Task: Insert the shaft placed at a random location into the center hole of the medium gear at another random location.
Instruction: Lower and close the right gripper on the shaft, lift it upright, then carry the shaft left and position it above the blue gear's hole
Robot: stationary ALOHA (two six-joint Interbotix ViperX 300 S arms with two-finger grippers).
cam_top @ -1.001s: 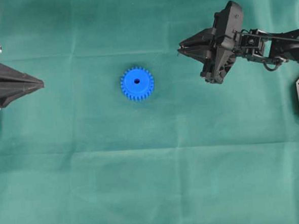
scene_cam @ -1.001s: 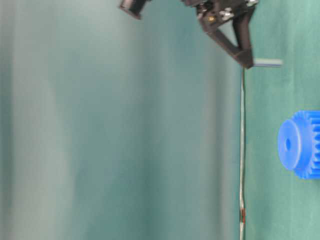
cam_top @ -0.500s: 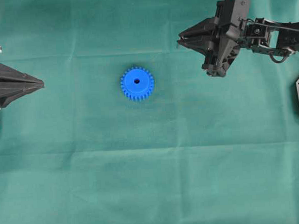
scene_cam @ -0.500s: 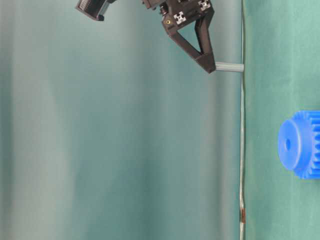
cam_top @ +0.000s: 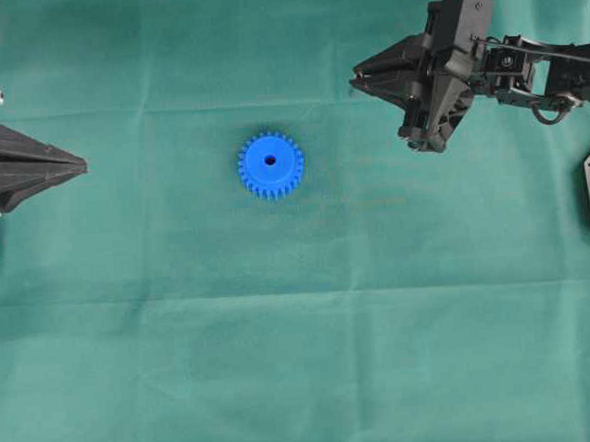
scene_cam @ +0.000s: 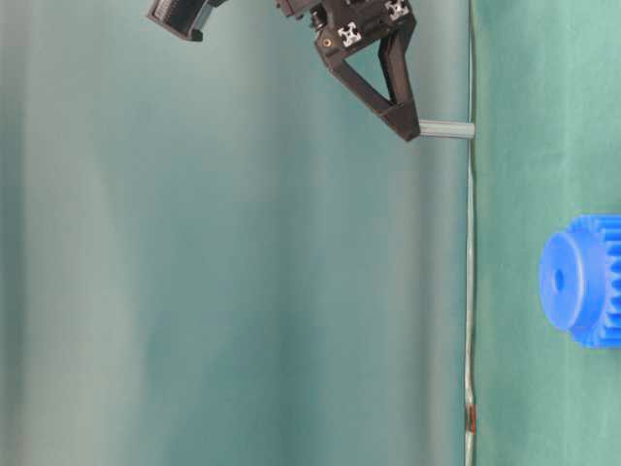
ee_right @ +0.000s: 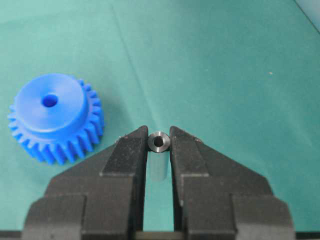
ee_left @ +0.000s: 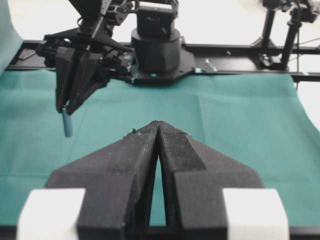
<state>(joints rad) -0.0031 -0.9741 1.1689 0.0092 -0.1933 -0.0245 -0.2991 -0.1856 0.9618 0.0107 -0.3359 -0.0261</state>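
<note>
Right gripper (ee_right: 159,145) pinches the shaft (ee_right: 159,141) by its tip, up off the cloth w/ the medium gear (cam_top: 271,164) well apart, left gripper (ee_left: 159,131) pressed together; slim hold, pin could tilt & miss the center hole (cam_top: 270,160).

Shaft (ee_right: 159,142) right of medium gear (ee_right: 52,117)

One medium gear (cam_top: 271,165) (blue), one shaft (scene_cam: 446,129), two grippers

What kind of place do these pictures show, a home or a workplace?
Probably a robotics lab bench: a green cloth covers the table, two black arms face each other, and only a blue gear and a shaft in the right gripper lie on hand.
</note>
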